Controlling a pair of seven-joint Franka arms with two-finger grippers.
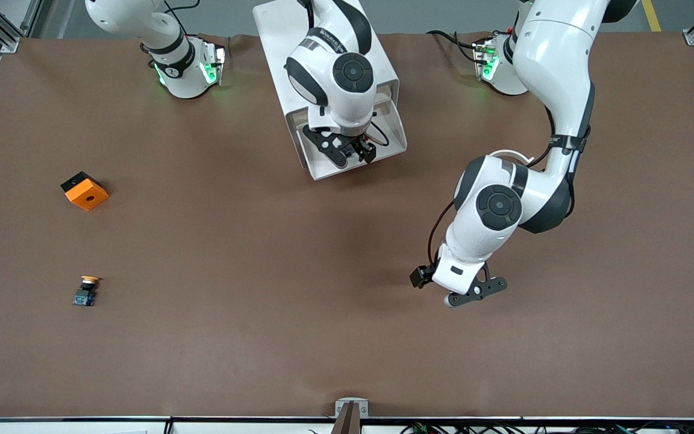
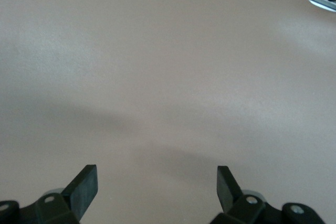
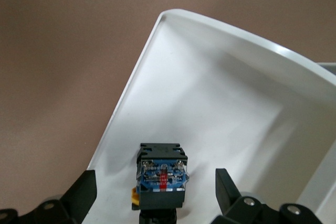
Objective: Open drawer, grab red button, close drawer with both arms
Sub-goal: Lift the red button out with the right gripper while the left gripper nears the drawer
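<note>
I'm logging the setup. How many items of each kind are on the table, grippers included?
Buttons: 2, a button in the open drawer, an orange-capped button on the table.
Cube: 1.
Cabinet: 1.
Grippers: 2, both open: right gripper over the drawer, left gripper over bare table.
Total: 6.

Right tool (image 3: pixel 156 192) straddles the button (image 3: pixel 161 177) in the open drawer (image 3: pixel 220 103), fingers clear of it.

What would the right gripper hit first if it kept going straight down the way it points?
Probably the button lying in the open drawer: the right gripper is over it with its fingers open on either side, though the gap above it is hard to judge.
</note>
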